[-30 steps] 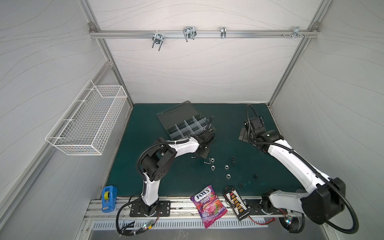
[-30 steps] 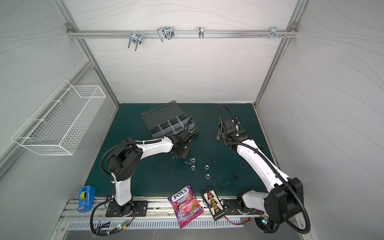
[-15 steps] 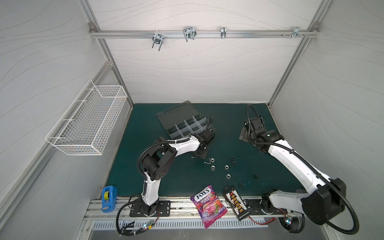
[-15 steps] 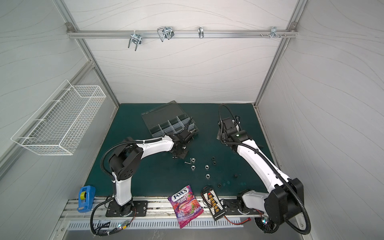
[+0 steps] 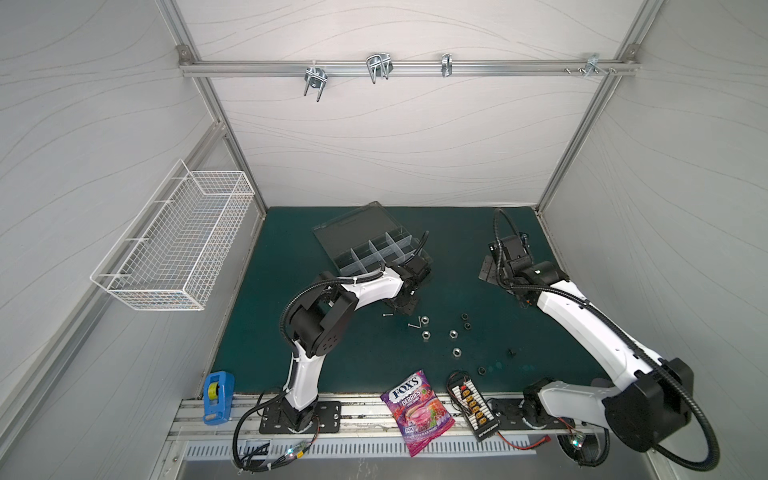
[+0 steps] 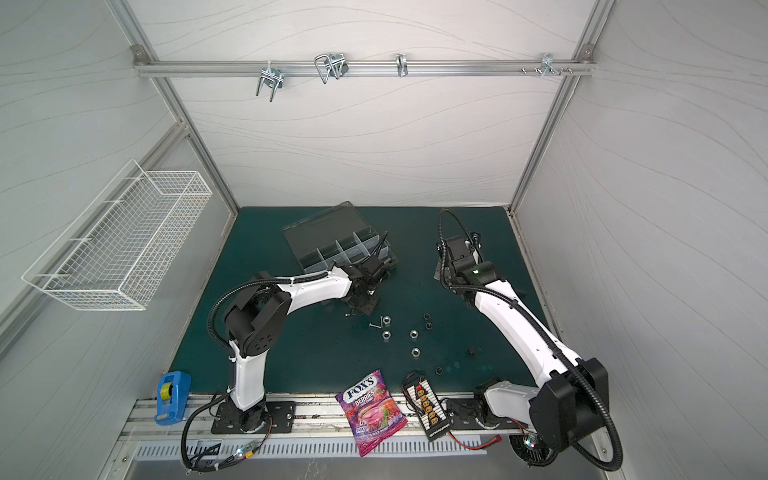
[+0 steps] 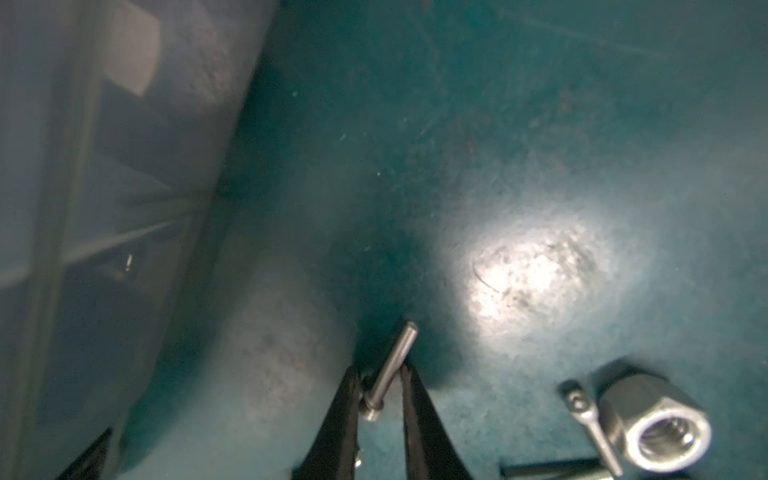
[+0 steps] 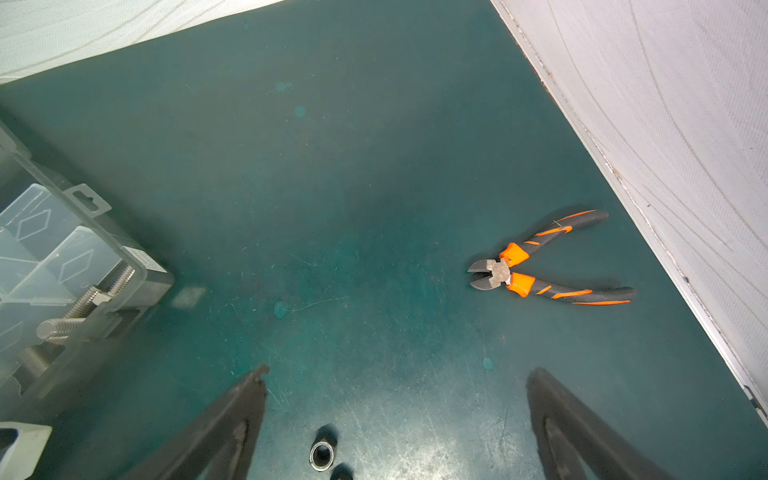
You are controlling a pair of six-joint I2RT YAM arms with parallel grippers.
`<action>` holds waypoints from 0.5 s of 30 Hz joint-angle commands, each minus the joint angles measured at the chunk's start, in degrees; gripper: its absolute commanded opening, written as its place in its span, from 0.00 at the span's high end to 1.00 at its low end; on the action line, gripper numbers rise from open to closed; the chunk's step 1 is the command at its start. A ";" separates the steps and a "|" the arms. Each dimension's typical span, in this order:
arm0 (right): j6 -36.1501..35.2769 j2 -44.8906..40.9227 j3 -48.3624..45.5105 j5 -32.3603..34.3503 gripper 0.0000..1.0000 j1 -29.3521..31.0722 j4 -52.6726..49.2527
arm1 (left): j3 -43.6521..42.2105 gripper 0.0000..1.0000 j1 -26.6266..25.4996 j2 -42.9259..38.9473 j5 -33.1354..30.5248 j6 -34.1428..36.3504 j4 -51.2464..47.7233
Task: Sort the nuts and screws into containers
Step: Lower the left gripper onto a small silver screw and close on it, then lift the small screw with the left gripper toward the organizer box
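My left gripper (image 7: 380, 376) is shut on a thin silver screw (image 7: 395, 357), just beside the containers of the smoky organizer box (image 7: 104, 199). In both top views this gripper (image 5: 405, 305) (image 6: 361, 305) hangs at the near edge of the box (image 5: 365, 232) (image 6: 324, 232). Three more thin screws (image 5: 387, 315) (image 5: 413, 326), several silver nuts (image 5: 425, 334) and black nuts (image 5: 465, 316) lie on the green mat. My right gripper (image 8: 395, 374) (image 5: 490, 272) stands open over bare mat. Thick hex bolts (image 8: 83, 307) lie in a corner compartment.
Orange-handled cutters (image 8: 540, 266) lie near the right wall. A candy bag (image 5: 417, 409) and a connector board (image 5: 471, 405) sit at the front edge. A white wire basket (image 5: 178, 245) hangs on the left wall. A silver nut (image 7: 656, 428) lies close to the left gripper.
My left gripper has edged slightly towards the organizer box with the screw in it. The right arm and the loose parts on the mat have not moved.
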 commanded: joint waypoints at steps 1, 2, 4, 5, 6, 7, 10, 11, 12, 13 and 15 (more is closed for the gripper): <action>0.56 -1.48 -0.59 1.56 0.01 -0.29 -1.42 | 1.29 0.80 0.40 2.68 0.51 0.84 -2.30; 0.63 -1.61 -0.55 1.55 0.01 -0.25 -1.42 | 1.30 0.81 0.42 2.76 0.62 0.74 -2.54; 0.56 -1.64 -0.59 1.67 0.01 -0.25 -1.42 | 1.37 0.84 0.53 2.91 0.88 0.57 -3.13; 0.63 -1.63 -0.59 1.77 0.01 -0.25 -1.50 | 1.55 0.87 0.50 3.00 0.86 0.57 -3.56; 0.64 -1.70 -0.59 1.67 0.01 -0.29 -1.51 | 1.73 0.89 0.52 3.19 0.88 0.55 -3.92; 0.57 -1.79 -0.59 1.67 0.01 -0.25 -1.46 | 1.83 0.92 0.61 3.37 0.88 0.48 -4.27; 0.75 -1.98 -0.68 1.53 0.01 -0.25 -1.50 | 2.51 0.99 0.86 3.69 0.79 0.38 -5.18; 0.75 -2.08 -0.68 1.53 0.01 -0.25 -1.51 | 2.45 1.00 0.86 3.69 0.80 0.33 -5.31; 0.75 -2.14 -0.70 1.55 0.01 -0.25 -1.50 | 2.45 1.00 0.88 3.74 0.87 0.37 -5.27; 0.79 -2.17 -0.69 1.60 0.01 -0.25 -1.51 | 2.57 1.00 0.82 3.69 0.96 0.38 -5.25; 0.79 -2.34 -0.76 1.50 0.01 -0.28 -1.51 | 2.62 1.00 0.82 3.68 1.34 0.38 -5.25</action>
